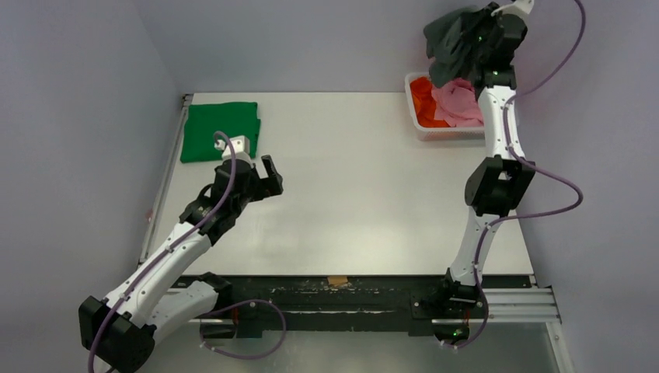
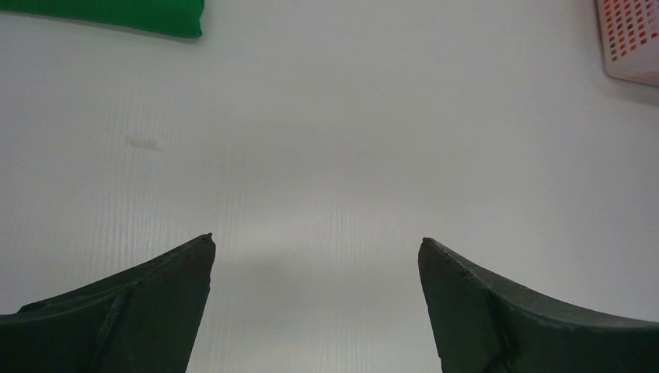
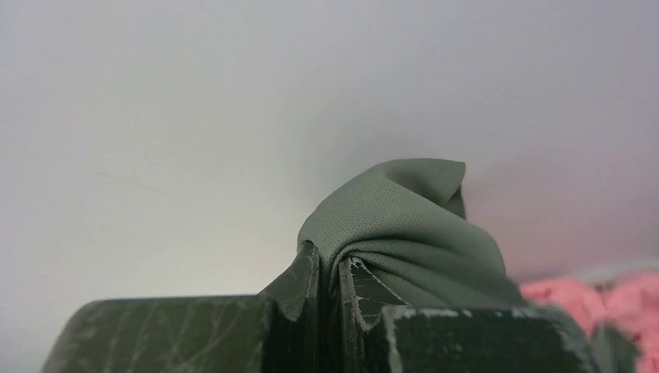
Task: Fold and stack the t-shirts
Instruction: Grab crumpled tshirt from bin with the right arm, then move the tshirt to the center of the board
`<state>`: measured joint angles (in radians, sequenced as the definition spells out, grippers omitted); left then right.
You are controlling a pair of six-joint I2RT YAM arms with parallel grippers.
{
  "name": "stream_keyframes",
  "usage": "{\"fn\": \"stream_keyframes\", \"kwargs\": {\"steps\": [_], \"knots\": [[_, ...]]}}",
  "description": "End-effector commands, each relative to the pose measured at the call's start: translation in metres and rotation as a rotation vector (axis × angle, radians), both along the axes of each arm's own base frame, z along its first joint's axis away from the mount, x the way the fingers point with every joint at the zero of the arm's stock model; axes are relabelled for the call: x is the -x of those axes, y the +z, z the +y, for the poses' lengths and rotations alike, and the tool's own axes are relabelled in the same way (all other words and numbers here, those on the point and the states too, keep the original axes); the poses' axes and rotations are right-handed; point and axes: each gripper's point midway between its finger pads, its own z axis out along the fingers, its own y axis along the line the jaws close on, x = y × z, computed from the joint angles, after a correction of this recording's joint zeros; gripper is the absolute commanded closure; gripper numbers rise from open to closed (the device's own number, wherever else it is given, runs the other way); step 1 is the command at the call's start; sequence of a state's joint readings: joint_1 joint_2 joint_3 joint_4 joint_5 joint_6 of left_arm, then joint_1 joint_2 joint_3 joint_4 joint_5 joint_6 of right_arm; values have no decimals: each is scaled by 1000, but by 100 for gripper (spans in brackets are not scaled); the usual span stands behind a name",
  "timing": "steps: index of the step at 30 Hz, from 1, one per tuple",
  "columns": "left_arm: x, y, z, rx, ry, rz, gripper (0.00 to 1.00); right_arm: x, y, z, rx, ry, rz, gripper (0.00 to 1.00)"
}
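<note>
Basket: a white mesh basket [image 1: 417, 126] sits on the surface [image 1: 365, 194] at its far right corner, directly under my right fingers [image 3: 330, 263]. From the left fingers [image 1: 272, 177] it is well off to the far right.
Basket contents: a pink cloth [image 1: 460, 105] and an orange cloth [image 1: 425, 95] lie in it. The pink one shows just below and right of the right fingers in the wrist view.
Grey shirt: bunched up and hanging in the air from the right fingers, above the basket and off the surface.
In the way: from above, the grey shirt [image 1: 449, 45] drapes around the right wrist and hides those fingers. I read them from the wrist camera only.
Green shirt: folded flat at the far left corner, ahead and to the left of the left fingers and well apart from them.
Right fingers: pressed together, pinching a fold of the grey shirt that bulges out past the tips.
Left fingers: spread wide with nothing between them, hovering low over the surface.
Right arm: stretched tall from its base, elbow bent partway up, wrist raised high over the basket.
Left arm: low and bent, reaching in from the near left, fingers aimed toward the far right.
Tape: a small tan patch [image 1: 336, 280] at the near edge, between the two bases.
</note>
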<state>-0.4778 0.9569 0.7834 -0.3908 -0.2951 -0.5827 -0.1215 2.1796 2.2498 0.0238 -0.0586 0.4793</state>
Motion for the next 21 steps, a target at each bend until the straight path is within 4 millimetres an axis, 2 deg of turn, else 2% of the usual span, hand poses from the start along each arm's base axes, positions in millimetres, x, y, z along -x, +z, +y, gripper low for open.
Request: {"fn": "stream_keyframes", "kwargs": {"steps": [1, 3, 5, 7, 10, 11, 15, 18, 21], "knots": [[4, 15, 5, 29, 9, -54, 0, 43, 108, 28, 25, 104, -223, 100], [6, 16, 6, 35, 12, -58, 0, 49, 110, 28, 29, 95, -216, 100], [7, 17, 6, 38, 12, -59, 0, 51, 102, 28, 23, 100, -185, 100], [9, 18, 7, 37, 12, -59, 0, 54, 95, 37, 17, 149, -150, 100], [12, 19, 8, 42, 16, -59, 0, 68, 95, 77, 32, 332, -91, 100], [14, 19, 9, 47, 15, -60, 0, 77, 96, 96, 54, 397, -69, 100], [23, 20, 10, 76, 5, -75, 0, 136, 88, 186, 187, 676, 3, 100], [33, 20, 12, 94, -2, -81, 0, 189, 72, 238, 260, 850, 53, 100], [42, 19, 14, 124, 2, -84, 0, 230, 32, 273, 343, 908, 148, 100]]}}
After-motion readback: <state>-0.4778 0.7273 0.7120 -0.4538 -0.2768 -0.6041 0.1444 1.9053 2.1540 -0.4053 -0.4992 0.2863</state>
